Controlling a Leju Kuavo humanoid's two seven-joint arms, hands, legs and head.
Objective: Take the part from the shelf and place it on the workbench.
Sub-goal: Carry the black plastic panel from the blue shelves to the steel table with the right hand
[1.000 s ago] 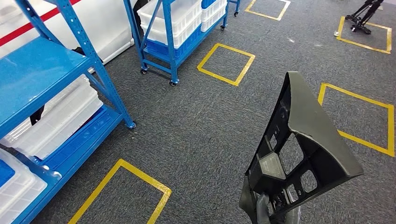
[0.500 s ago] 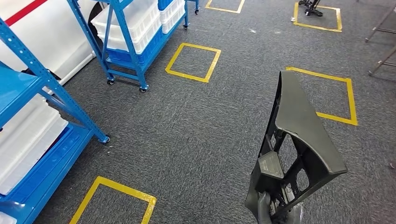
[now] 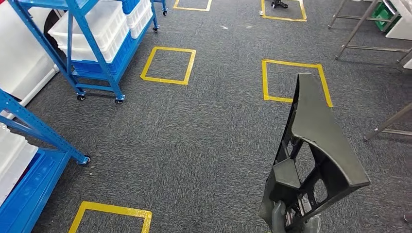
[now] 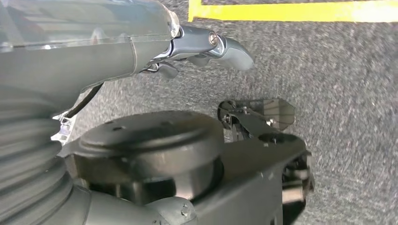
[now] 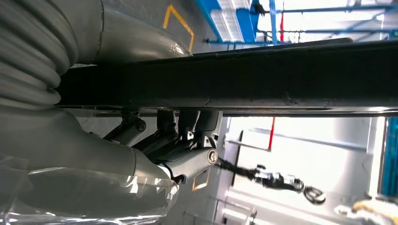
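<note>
Head view: right robot hand (image 3: 291,221) grips lower end of dark plastic part (image 3: 316,150), held upright over grey carpet (image 3: 204,145); blue shelf (image 3: 92,43) with white bins at far left.
Left wrist view: left robot hand (image 4: 206,49) holds nothing, fingers loosely extended over carpet.
Right wrist view: right robot hand fingers (image 5: 187,140) clasp part's dark edge.

Shelf (image 3: 92,43) far left, part (image 3: 316,155) near right, above floor (image 3: 194,145).
</note>
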